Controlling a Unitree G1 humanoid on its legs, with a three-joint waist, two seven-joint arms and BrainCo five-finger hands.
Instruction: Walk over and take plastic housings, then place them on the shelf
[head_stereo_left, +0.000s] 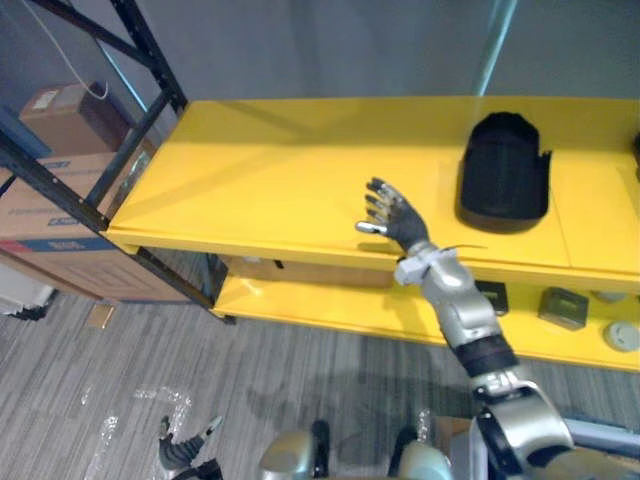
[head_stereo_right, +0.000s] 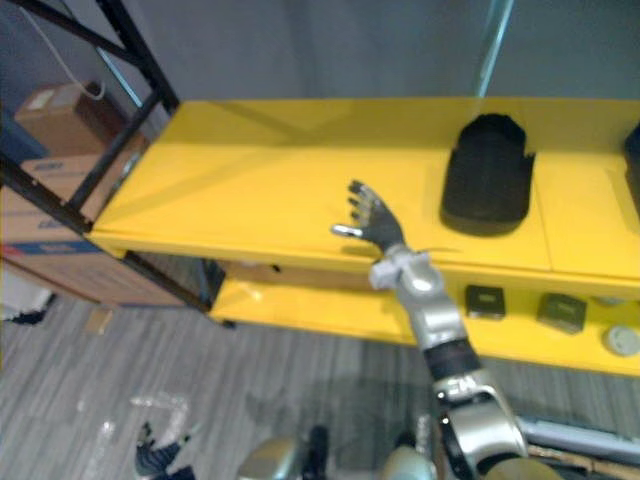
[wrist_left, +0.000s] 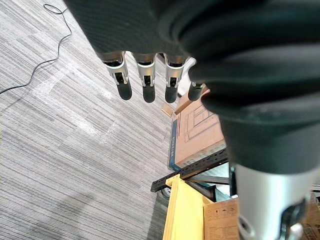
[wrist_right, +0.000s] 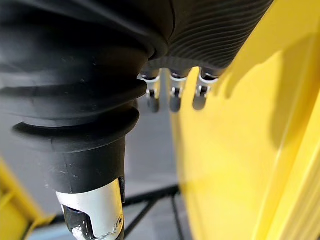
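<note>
Zero held: R hand (head_stereo_left: 404, 224) fingers (head_stereo_left: 381, 204) straight, above shelf (head_stereo_left: 250, 170) edge.

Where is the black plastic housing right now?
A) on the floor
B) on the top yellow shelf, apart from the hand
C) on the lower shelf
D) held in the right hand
B: the black housing lies on the top yellow shelf, apart from the right hand, whose straight fingers hold nothing.

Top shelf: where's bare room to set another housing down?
Free: the top shelf from its left end by the black frame across to the right hand. Crowded: right of the hand, where the black housing lies; the lower shelf holds small parts at its right end.
</note>
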